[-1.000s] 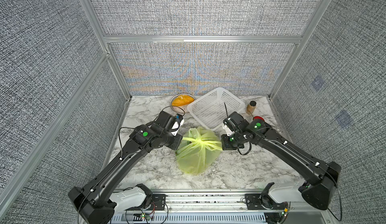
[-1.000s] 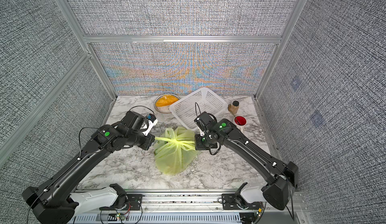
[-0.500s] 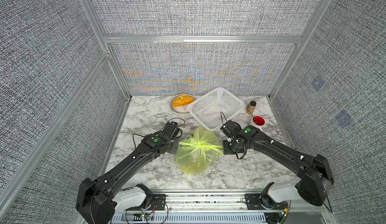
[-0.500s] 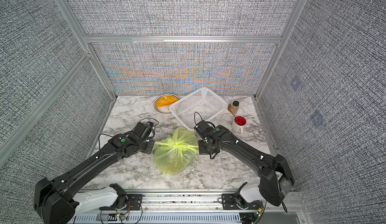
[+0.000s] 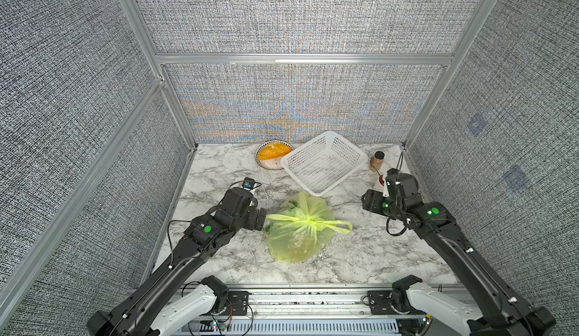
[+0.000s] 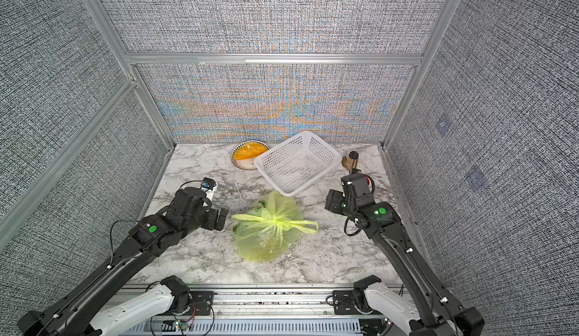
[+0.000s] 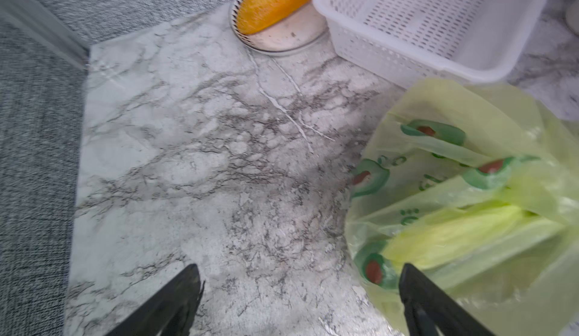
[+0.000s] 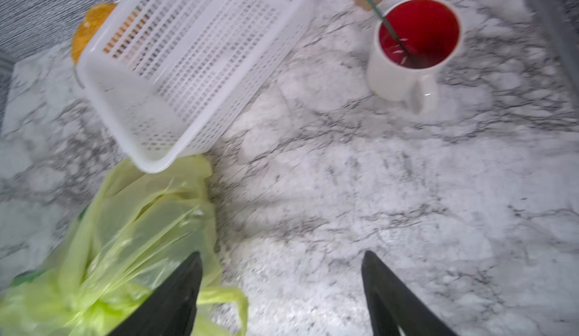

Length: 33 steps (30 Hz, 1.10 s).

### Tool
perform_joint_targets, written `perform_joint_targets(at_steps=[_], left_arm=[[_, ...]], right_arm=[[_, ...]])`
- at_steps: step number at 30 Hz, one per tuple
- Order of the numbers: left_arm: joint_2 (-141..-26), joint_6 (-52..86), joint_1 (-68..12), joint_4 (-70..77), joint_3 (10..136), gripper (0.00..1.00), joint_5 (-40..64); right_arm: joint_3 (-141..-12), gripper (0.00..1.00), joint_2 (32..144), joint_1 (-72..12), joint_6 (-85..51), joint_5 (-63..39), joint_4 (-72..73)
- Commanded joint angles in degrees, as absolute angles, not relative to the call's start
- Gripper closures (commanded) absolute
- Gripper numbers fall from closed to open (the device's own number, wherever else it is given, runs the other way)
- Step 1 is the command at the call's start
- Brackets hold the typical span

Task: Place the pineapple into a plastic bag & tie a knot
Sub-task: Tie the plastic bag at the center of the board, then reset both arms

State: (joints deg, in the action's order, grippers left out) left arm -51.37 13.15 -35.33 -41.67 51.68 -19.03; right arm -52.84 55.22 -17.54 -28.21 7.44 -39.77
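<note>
A white, grey-veined marble tabletop (image 5: 244, 265) is closed in behind and on both sides by grey woven wall panels (image 5: 297, 14) set in aluminium frame bars (image 5: 300, 59). A metal rail (image 5: 313, 298) runs along the tabletop's near edge. Light falls evenly.

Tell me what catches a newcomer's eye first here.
The yellow-green plastic bag sits mid-way on the marble table, with its handles drawn into a knot on top. The left pincer and right pincer stand open on either side of it, holding nothing. A white perforated basket sits behind the bag.
</note>
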Motion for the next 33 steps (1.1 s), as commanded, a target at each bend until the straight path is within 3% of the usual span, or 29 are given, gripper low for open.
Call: perform_joint_targets(at_steps=[1,7,10,15,19,24,26,28,30,33], left_arm=[[-51.4,16.9,-32.4,-32.8,48.2,0.0,-31.3],[-58.5,9.7,-19.8,-10.0,38.9,0.0,-30.5],[-61.5,7.5,-12.1,-0.4,34.2,0.0,-26.0],[-68.6,6.4,-4.3,19.3,26.3,0.0,-13.4],[-73.0,3.8,-3.7,32.1,22.6,0.0,-7.5],[-80.1,0.4,-1.7,38.0,24.3,0.0,-0.2],[-84.4,-0.5,-1.7,41.5,24.3,0.0,1.2],[-87.1,-0.1,-1.7,45.0,24.2,0.0,1.8],[-85.7,-1.5,-1.7,40.9,25.1,0.0,2.5],[-85.5,-2.1,-2.6,41.6,24.8,0.0,2.1]], right_arm=[[-42.2,0.22,52.7,-15.0,-20.1,11.2,-21.7],[-20.8,0.22,53.0,-10.4,1.8,10.1,20.9],[-17.8,0.22,60.6,-2.1,1.5,0.3,32.9],[-14.3,0.22,77.6,-1.0,2.2,-6.1,57.5],[-17.2,0.24,84.8,0.1,4.0,-8.6,61.4],[-10.3,0.19,89.1,1.5,0.7,-7.7,79.7],[-13.3,0.11,87.0,1.7,1.0,-6.3,69.9],[-11.1,0.05,89.0,1.9,-0.3,-6.2,77.9],[-12.4,0.03,87.2,2.3,-0.1,-6.2,72.2],[-11.5,0.02,88.3,2.3,-0.3,-6.1,75.6]])
